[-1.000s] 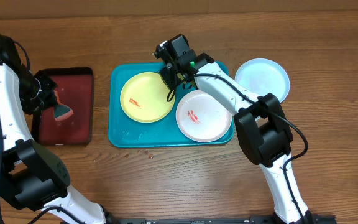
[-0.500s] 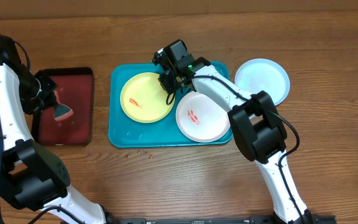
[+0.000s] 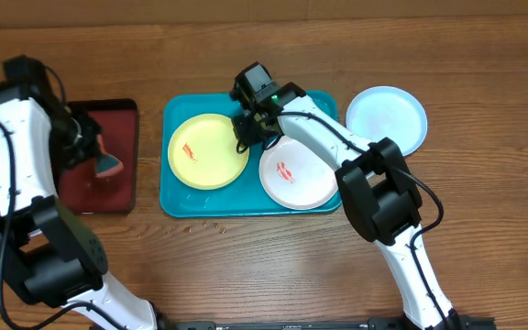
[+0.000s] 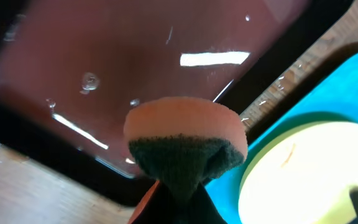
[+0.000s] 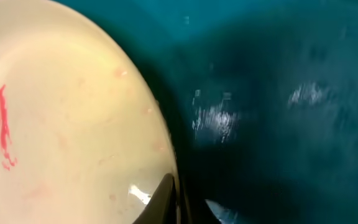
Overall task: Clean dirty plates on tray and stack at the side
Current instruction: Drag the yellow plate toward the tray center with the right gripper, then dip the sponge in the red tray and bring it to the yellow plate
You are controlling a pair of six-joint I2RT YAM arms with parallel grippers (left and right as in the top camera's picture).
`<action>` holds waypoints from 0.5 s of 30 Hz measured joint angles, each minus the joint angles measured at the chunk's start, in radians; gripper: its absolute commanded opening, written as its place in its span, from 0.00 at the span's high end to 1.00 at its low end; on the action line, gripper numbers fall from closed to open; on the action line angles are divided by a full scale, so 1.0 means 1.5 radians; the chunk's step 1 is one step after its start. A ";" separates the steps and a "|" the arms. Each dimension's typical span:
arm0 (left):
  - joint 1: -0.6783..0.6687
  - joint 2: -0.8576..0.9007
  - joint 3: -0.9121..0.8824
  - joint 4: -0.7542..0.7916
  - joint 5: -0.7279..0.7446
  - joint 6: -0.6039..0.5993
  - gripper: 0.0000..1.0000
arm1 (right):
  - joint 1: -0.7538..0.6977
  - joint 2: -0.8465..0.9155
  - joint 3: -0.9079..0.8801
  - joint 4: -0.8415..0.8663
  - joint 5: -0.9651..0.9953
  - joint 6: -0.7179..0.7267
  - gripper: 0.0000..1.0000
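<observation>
Wooden tabletop (image 3: pixel 484 229), brown grain, seen from overhead. Three items rest directly on it: turquoise tray (image 3: pixel 177 197) at centre; dark red tray (image 3: pixel 117 188) with black rim to its left, bare wood between them; light blue plate (image 3: pixel 388 117) just beside the turquoise tray's far right corner. Small reddish specks (image 3: pixel 211 225) lie near the turquoise tray's near edge.

Nothing to read here

No lettering, labels, brands or numbers show up in any view. The only marks are red smears on the yellow plate (image 3: pixel 207 151) and white plate (image 3: pixel 299 171), not writing. The tray (image 3: pixel 177 197) and red tray (image 3: pixel 117 188) are plain too.
</observation>
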 measured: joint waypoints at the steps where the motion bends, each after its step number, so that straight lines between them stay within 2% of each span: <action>1: -0.003 0.000 -0.013 0.016 0.000 0.000 0.96 | 0.004 -0.002 0.000 -0.015 0.000 0.021 0.96; 6: -0.010 0.000 -0.073 0.113 -0.001 0.000 0.96 | 0.021 -0.007 0.000 -0.051 0.001 0.089 0.96; 15: -0.002 0.000 -0.116 0.214 -0.057 0.000 0.96 | 0.033 -0.009 0.000 -0.064 0.000 0.119 0.96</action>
